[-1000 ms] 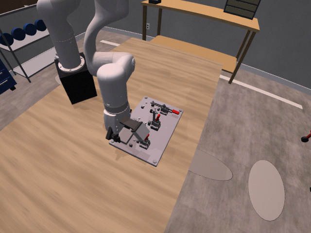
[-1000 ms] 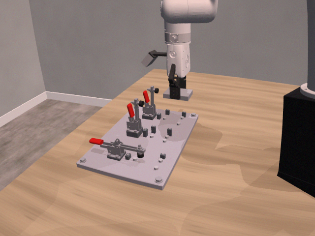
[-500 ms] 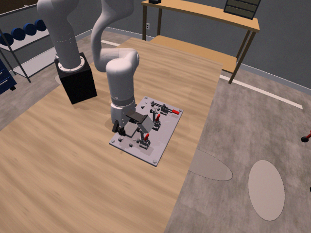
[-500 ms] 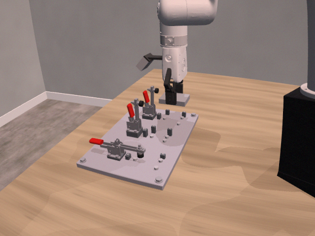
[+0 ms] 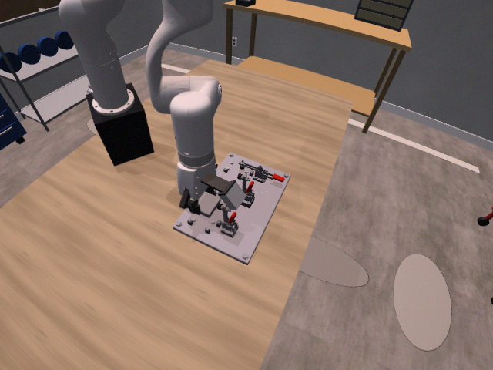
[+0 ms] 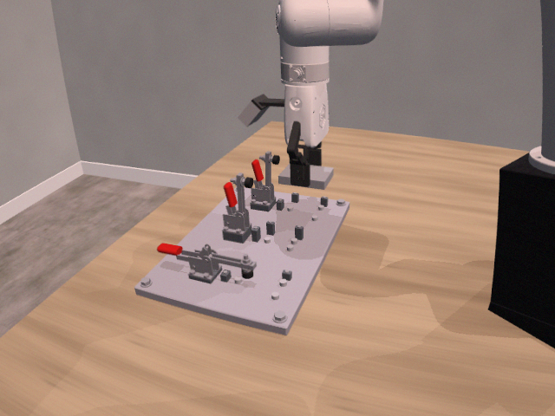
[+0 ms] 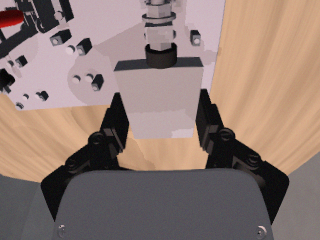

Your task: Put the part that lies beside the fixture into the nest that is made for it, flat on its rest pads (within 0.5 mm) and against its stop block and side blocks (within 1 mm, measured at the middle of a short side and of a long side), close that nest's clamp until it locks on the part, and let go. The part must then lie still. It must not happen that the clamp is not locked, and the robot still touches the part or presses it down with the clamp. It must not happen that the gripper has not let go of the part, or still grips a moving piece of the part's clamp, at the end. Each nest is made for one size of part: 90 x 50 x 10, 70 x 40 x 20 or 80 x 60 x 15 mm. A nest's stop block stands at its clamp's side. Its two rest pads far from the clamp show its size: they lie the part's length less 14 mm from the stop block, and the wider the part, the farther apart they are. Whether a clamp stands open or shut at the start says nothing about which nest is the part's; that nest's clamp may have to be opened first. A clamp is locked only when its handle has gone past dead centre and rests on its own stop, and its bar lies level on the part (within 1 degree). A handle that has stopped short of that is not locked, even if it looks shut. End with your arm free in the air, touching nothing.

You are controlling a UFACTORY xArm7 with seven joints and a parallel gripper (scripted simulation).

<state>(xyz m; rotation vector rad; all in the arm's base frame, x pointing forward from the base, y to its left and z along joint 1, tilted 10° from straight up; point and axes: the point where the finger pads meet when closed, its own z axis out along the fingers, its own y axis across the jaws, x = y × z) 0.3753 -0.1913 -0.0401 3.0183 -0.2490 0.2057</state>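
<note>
My gripper point(image 5: 197, 205) point(image 6: 299, 172) point(image 7: 161, 102) is shut on the grey block part point(image 5: 209, 203) point(image 6: 311, 176) point(image 7: 159, 94), gripping its two long sides. It holds the part level, a little above the end of the grey fixture plate point(image 5: 254, 224) point(image 6: 251, 301) point(image 7: 203, 0) that lies nearest the arm. In the wrist view the part's far end lies just short of an open clamp point(image 5: 230, 221) point(image 6: 262, 188) point(image 7: 159, 20), whose red handle stands up. The middle clamp point(image 5: 249, 191) point(image 6: 235, 215) also stands open. The third clamp point(image 5: 266, 175) point(image 6: 204, 263) lies flat, its red handle level.
Small dark blocks and pale rest pads stand across the plate. The arm's black base point(image 5: 119, 127) point(image 6: 524, 250) stands on the wooden table point(image 5: 99, 258) point(image 6: 403, 215). A wooden shelf unit point(image 5: 318, 24) stands beyond the table's far end.
</note>
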